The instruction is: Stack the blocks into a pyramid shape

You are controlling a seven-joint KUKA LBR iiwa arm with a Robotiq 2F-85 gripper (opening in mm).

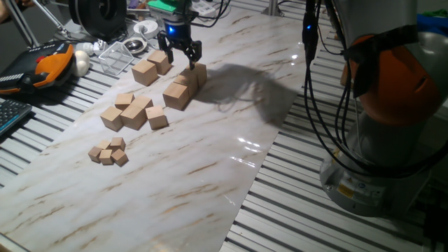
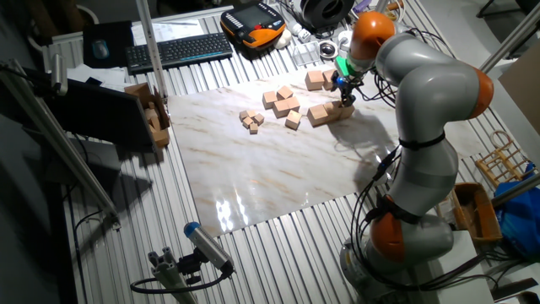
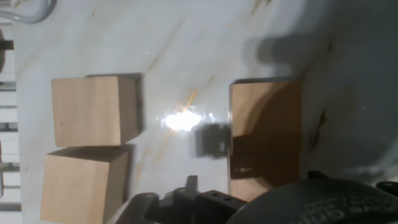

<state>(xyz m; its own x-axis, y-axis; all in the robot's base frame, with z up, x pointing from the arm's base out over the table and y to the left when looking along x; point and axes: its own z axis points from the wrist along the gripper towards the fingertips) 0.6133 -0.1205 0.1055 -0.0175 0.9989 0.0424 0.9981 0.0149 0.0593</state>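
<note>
Plain tan blocks point(image 1: 178, 95) lie unstacked, smooth-faced; pincer point(image 1: 180, 59) spread wide, holding nothing.

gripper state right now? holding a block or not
Gripper: open, fingers spread, holding nothing; it hovers over the large blocks at the far end of the marble board.

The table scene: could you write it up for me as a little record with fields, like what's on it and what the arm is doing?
surface: marble-patterned board on a slatted table
largest blocks: two side by side at the far end, three more close together beside them
medium blocks: cluster mid-board
tiny blocks: small cluster nearest the camera
end effector: open, fingers pointing down just above the three-block group, holding nothing
pyramid: no finished one visible yet
</note>
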